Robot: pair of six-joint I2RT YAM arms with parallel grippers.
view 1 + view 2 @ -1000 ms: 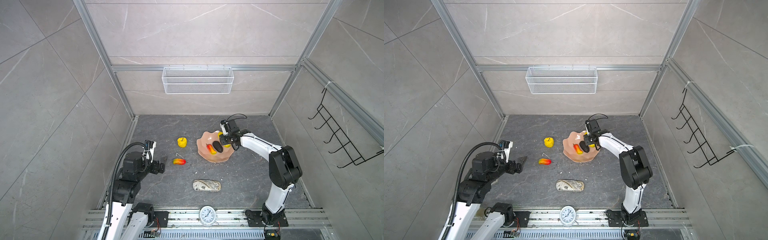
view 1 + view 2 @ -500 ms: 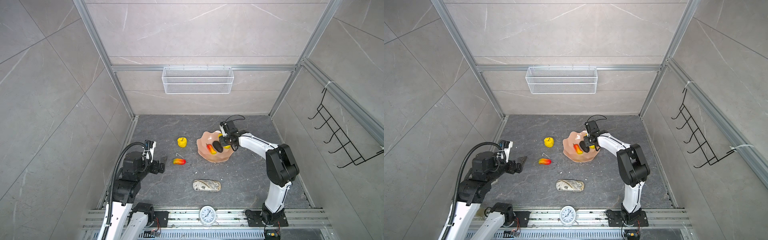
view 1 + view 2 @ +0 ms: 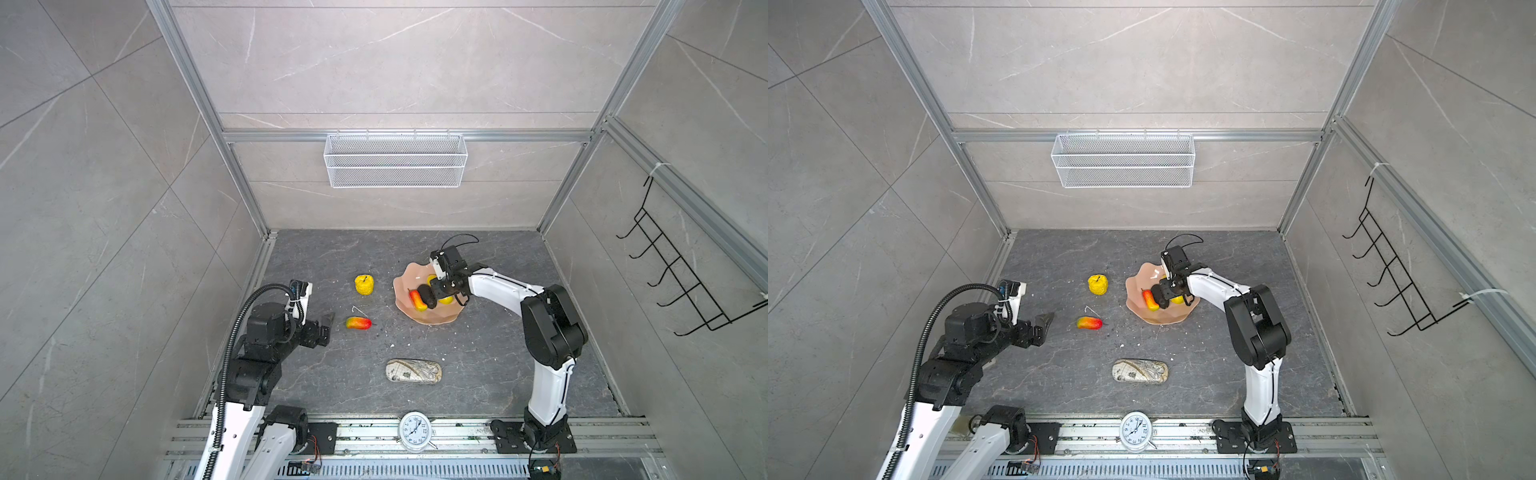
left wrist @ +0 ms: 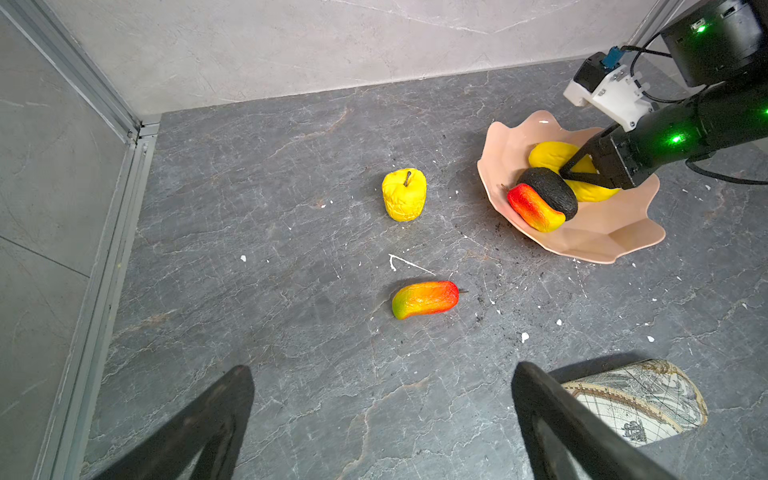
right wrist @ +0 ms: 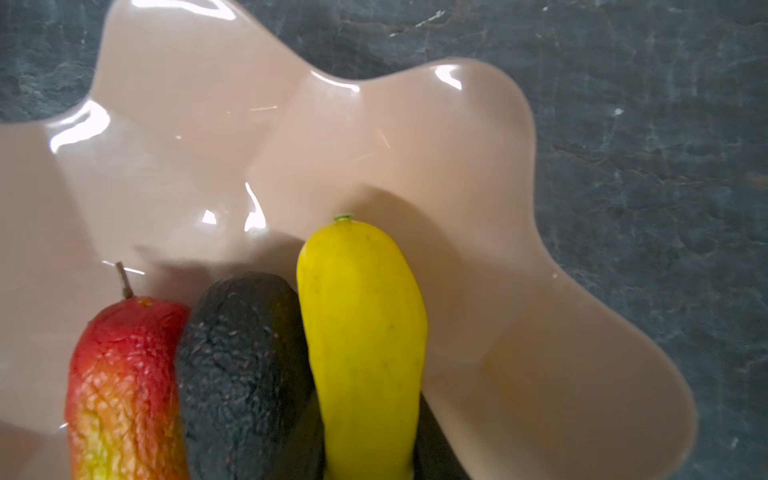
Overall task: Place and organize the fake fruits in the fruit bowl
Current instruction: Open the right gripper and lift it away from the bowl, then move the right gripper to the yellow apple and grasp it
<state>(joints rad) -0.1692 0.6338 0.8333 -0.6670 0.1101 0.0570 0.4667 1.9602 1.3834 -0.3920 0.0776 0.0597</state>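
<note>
**benchrat:** What's moved in the last second? The feed looks frozen to me.

**me:** Not much, but not nothing. My right pincer (image 4: 569,171) has stayed down inside the bowl (image 5: 457,124), still clamped narrow on the long yellow fruit (image 5: 361,332). The arm behind it has crept a touch toward the left edge. That brought the yellow one up against the black fruit (image 4: 548,191), which sits tight against the mango (image 4: 534,208). Both look nudged a hair the same way, so three now lie side by side in there, touching.

**benchrat:** So that one's placed?

**me:** I'd call it placed but not let go yet. The bowl is toward the back edge, right of the middle. The bumpy yellow fruit (image 4: 404,194) and the loose mango (image 4: 426,298) haven't budged. Both are out on the tabletop (image 4: 249,187), left of the bowl and apart from it. My left pincer (image 4: 382,370) hangs wide open and empty near the left edge, facing them. By my count that's three in and two to go, with bare room at the bowl's front side.
</note>
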